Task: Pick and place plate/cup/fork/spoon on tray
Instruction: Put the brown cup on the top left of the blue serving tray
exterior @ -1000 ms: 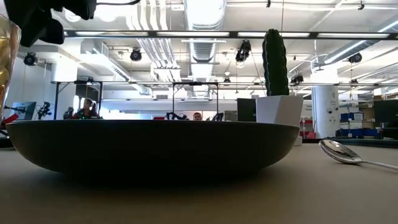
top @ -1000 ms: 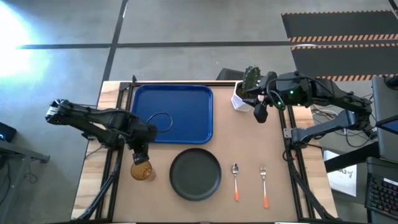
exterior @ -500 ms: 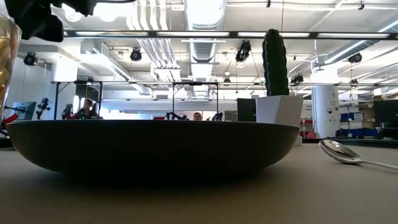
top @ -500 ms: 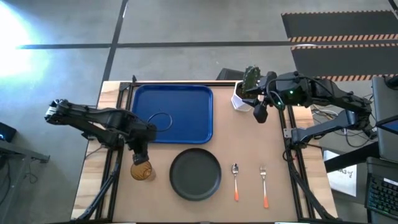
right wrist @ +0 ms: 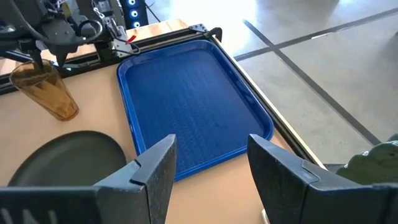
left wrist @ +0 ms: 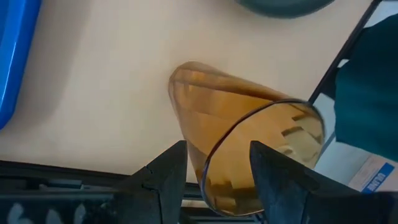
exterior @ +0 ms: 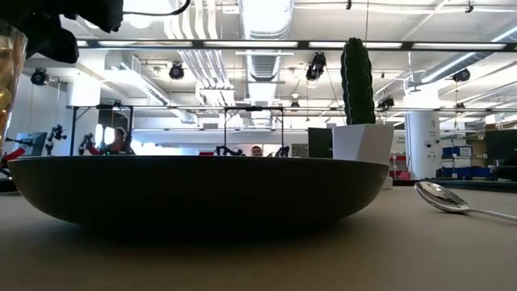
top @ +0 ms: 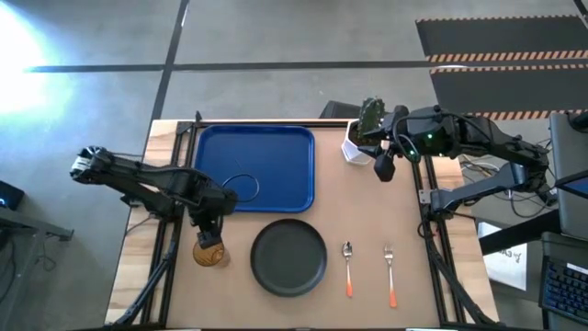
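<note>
high view: one cup [top: 210,251], seemingly unheld, between parted left fingers [top: 209,237]; right fingers [top: 385,167] parted, empty

Glare blown out on floor [top: 28,41] top-left in high view. Ceiling lights [exterior: 266,16] bright, plate [exterior: 198,190] backlit, near-silhouette.

**Room to move on the table right now**

From above I see the tray [top: 266,165] bare across its whole floor, so nothing blocks a drop there. The plate [top: 288,256] sits just beside the cup [top: 209,251], tight on that side. The cactus pot [top: 360,138] crowds the tray's far right corner. Spoon [top: 348,268] and fork [top: 390,273] lie apart with open tabletop around them.
</note>
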